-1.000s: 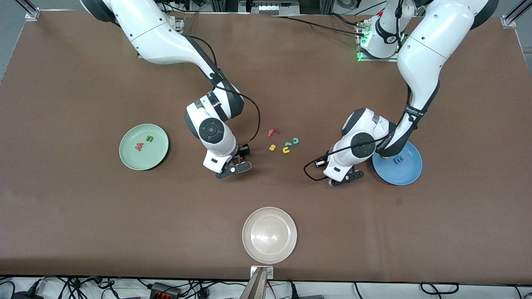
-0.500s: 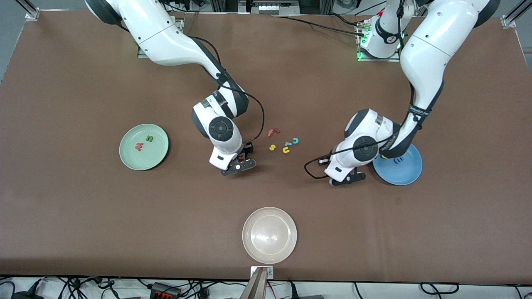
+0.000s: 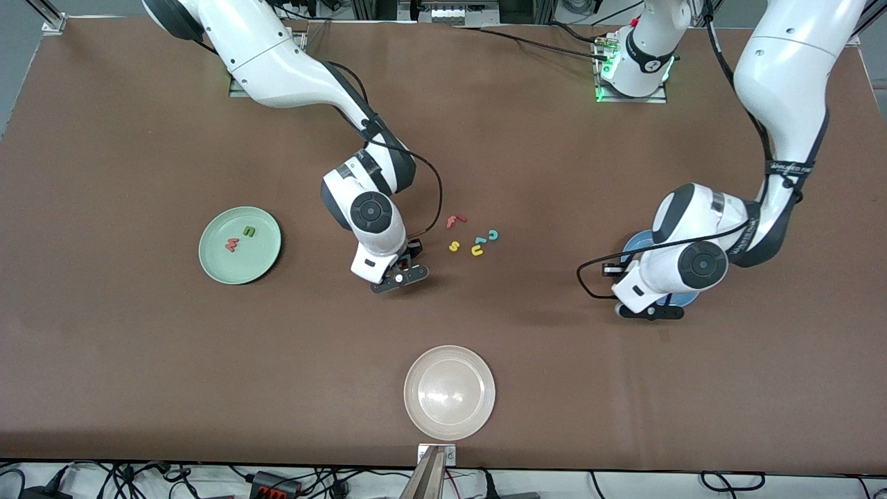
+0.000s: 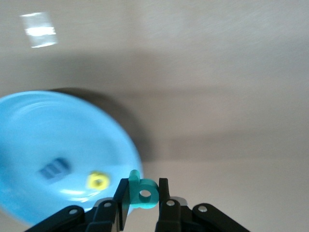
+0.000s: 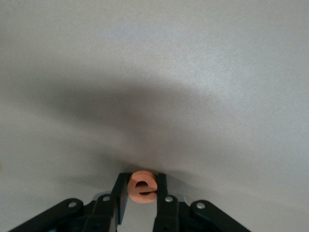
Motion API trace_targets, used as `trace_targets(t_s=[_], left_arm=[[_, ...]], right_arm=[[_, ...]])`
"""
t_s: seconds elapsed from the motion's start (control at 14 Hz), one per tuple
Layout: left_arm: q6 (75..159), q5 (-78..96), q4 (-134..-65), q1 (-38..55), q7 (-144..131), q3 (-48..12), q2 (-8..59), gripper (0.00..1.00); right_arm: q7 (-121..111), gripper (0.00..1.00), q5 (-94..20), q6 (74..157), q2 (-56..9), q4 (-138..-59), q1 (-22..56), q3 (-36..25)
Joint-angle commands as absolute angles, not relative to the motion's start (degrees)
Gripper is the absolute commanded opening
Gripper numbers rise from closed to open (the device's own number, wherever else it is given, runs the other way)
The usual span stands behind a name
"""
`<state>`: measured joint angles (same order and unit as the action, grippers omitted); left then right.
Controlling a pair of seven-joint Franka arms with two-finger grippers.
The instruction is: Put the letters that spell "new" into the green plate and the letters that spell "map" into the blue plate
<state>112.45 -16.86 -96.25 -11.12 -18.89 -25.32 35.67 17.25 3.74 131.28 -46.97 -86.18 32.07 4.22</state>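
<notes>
In the front view, the left claw [image 3: 650, 311] is now hanging over the camera-side rim of the blue plate [image 3: 634, 244], having swung toward the left arm's end of the counter [image 3: 138, 360] from a spot beside that plate a second ago, and the arm's wrist is now hiding most of the plate, so the letters inside cannot be seen here. The right claw [image 3: 400, 276] is sitting low over the bare counter between the green plate [image 3: 267, 260] and the loose cluster of the red f [image 3: 454, 220], yellow s [image 3: 454, 245], yellow u [image 3: 477, 251] and teal c [image 3: 493, 235], having edged toward that cluster. The dark green n [image 3: 249, 230] and salmon-red w [image 3: 231, 244] are lying in the green plate, unmoved, and the white-beige plate [image 3: 416, 416] is sitting nearer the camera than the cluster. What either claw holds is hidden in this view. In the left wrist view, the left claw [image 4: 143, 205] is pinching the teal p [image 4: 142, 192] just past the blue plate's [image 4: 29, 125] rim, with a blurred blue m [image 4: 53, 168] and yellow a [image 4: 97, 180] lying in the plate. In the right wrist view, the right claw [image 5: 140, 203] is clamping the orange e [image 5: 142, 186] above the blurred counter [image 5: 154, 58].
</notes>
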Motion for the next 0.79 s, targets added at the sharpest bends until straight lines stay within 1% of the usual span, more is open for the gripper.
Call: trace_targets(t_s=[0.0, 0.14, 0.21, 0.36, 0.43, 0.57, 0.71], left_arm=[[110.7, -21.2, -98.6, -12.9, -17.0, -25.6, 34.1, 0.12], [110.7, -24.9, -99.2, -13.6, -15.2, -25.5, 34.6, 0.18], [110.7, -25.3, -99.4, -14.5, -15.2, -25.6, 34.7, 0.36], [110.7, -25.3, -99.1, -15.0, -13.8, -25.7, 34.6, 1.00], [110.7, -25.3, -98.8, -15.0, -13.2, -25.8, 34.5, 1.00], [110.6, -25.2, -98.5, -15.2, -12.8, -26.3, 33.7, 1.00], [110.2, -24.8, -98.4, -15.0, -12.8, -26.7, 31.0, 1.00]], right_arm=[[18.3, 0.06, 5.4, 130.7, -47.6, -85.6, 31.5, 2.7], [18.9, 0.06, 5.5, 128.9, -43.0, -89.0, 30.9, -0.3], [18.8, 0.06, 5.6, 126.8, -40.1, -91.4, 30.9, -2.8], [18.8, 0.06, 5.5, 125.7, -35.0, -97.6, 30.1, -6.0], [19.2, 0.06, 5.5, 125.7, -33.1, -100.9, 29.0, -6.6], [18.6, 0.06, 5.4, 125.6, -29.3, -106.8, 24.5, -7.2], [17.1, 0.06, 5.4, 124.9, -25.7, -112.2, 19.2, -7.1]])
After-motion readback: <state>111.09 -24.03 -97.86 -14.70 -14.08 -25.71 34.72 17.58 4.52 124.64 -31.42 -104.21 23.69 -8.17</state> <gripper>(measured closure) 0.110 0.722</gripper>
